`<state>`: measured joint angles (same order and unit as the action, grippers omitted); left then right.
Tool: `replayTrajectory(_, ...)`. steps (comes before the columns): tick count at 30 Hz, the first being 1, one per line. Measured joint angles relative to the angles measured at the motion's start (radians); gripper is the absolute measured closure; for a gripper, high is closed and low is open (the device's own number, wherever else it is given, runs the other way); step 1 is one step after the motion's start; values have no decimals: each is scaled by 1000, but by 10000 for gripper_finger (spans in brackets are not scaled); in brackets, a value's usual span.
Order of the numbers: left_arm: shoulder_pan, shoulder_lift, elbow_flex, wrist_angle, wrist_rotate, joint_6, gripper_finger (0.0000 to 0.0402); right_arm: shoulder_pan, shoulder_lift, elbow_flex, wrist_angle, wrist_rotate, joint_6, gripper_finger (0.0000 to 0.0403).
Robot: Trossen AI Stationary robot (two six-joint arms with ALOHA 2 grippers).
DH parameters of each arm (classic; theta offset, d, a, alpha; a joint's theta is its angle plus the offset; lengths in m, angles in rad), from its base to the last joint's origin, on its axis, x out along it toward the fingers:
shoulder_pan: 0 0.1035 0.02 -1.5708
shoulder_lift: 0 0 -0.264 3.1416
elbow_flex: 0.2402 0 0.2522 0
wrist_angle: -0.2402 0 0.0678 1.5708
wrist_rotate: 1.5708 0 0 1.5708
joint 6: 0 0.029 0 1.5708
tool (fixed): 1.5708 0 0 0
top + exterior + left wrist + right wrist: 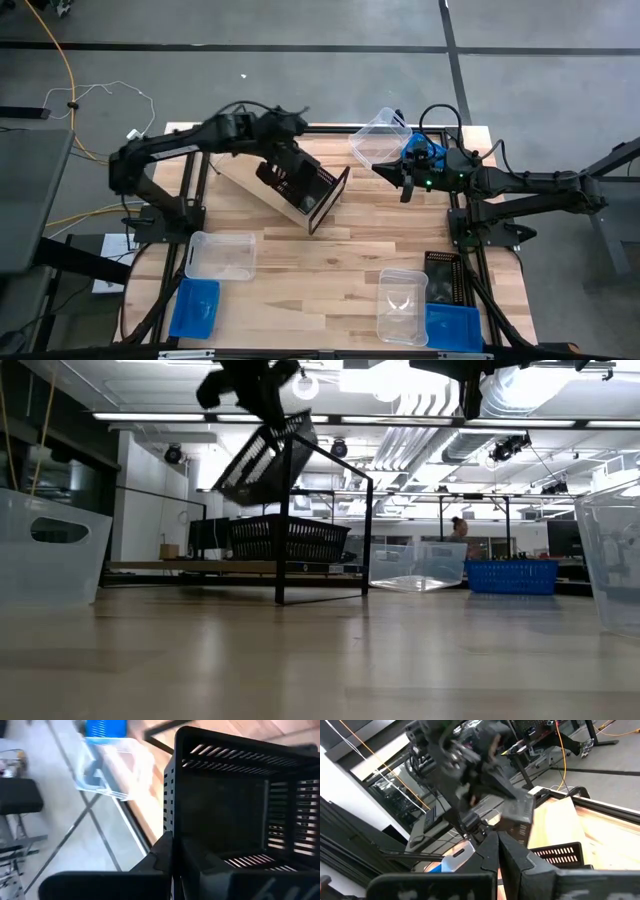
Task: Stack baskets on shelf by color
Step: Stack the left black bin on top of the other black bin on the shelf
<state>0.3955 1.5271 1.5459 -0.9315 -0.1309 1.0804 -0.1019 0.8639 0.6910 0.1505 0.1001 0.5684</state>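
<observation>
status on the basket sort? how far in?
Early. One black slatted basket sits in the wood-panelled, black-framed shelf. The left gripper carries a second black basket above it. Clear bins and blue bins remain on the table; the right gripper hangs shut beside the shelf.

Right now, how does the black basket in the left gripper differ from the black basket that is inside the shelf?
The held black basket hangs in the air, tilted, above the shelf; the black basket inside the shelf sits level. The left gripper is shut on the held one; no gripper touches the one in the shelf. Both are black with slatted sides.
</observation>
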Motion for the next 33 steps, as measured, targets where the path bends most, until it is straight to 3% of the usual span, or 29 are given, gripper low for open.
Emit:
replayTrajectory(22, -29, 123, 1, 4, 41, 25, 399, 0, 0, 0, -60, -3, 10, 403)
replayTrajectory(33, -58, 123, 1, 5, 41, 41, 345, 0, 0, 0, -65, -3, 8, 403)
